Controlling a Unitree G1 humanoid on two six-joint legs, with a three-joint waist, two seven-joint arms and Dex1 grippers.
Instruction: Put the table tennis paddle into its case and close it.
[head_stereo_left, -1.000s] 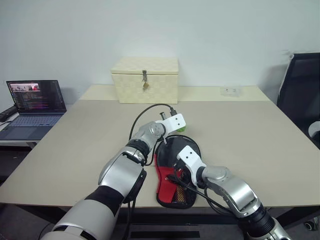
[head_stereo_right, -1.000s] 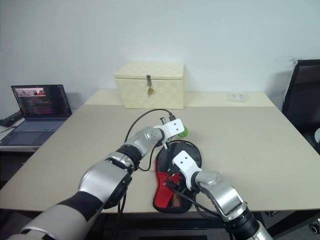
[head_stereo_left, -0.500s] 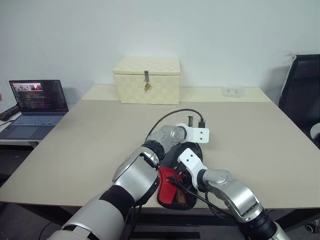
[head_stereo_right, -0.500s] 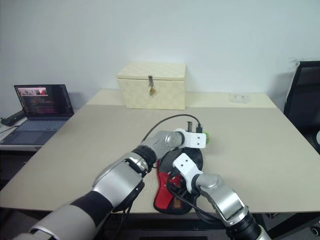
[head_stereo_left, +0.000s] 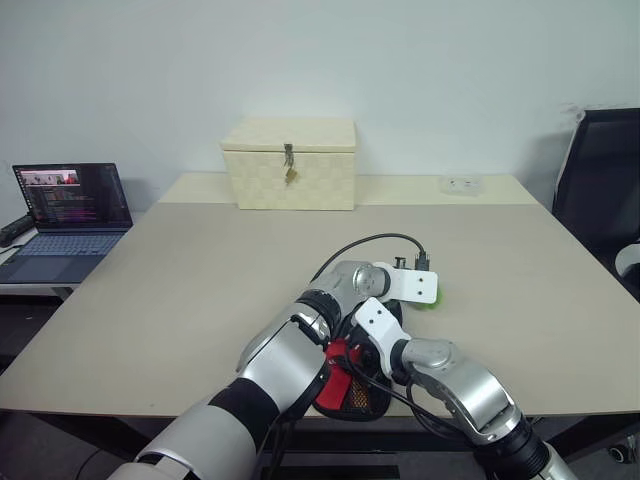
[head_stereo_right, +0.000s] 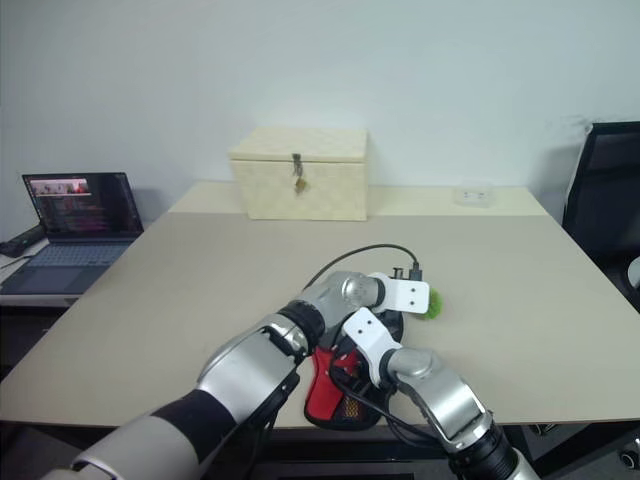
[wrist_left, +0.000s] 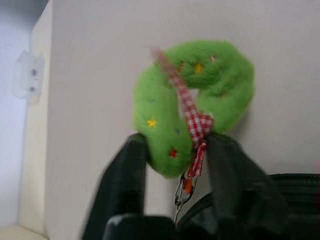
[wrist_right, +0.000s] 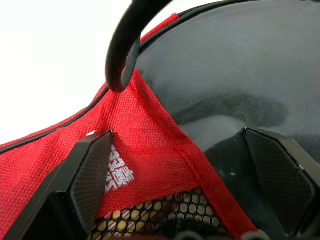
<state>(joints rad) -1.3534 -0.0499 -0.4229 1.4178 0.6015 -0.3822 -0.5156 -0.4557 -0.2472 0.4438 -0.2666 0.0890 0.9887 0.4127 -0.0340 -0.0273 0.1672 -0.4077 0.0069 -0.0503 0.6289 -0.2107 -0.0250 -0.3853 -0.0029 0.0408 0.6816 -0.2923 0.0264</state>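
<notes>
I'm swinging my left gripper (wrist_left: 175, 150) rightward along the case's (head_stereo_left: 352, 385) far rim since a second ago, towing the green pom-pom (wrist_left: 195, 102) zip charm; its fingers are still closed around it. Right gripper (wrist_right: 177, 187) is hovering wide open over the red panel. Paddle hidden, presumably inside. I'd keep gripping the charm and pull along the zip line.

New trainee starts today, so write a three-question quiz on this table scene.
1. True or false: the cream box at the far side of the table has its lid shut.
2. What lies under the right gripper? A) laptop B) black and red case C) chair
3. Fill in: the fuzzy charm by the case is ___.
Key: 1 true; 2 B; 3 green.
</notes>
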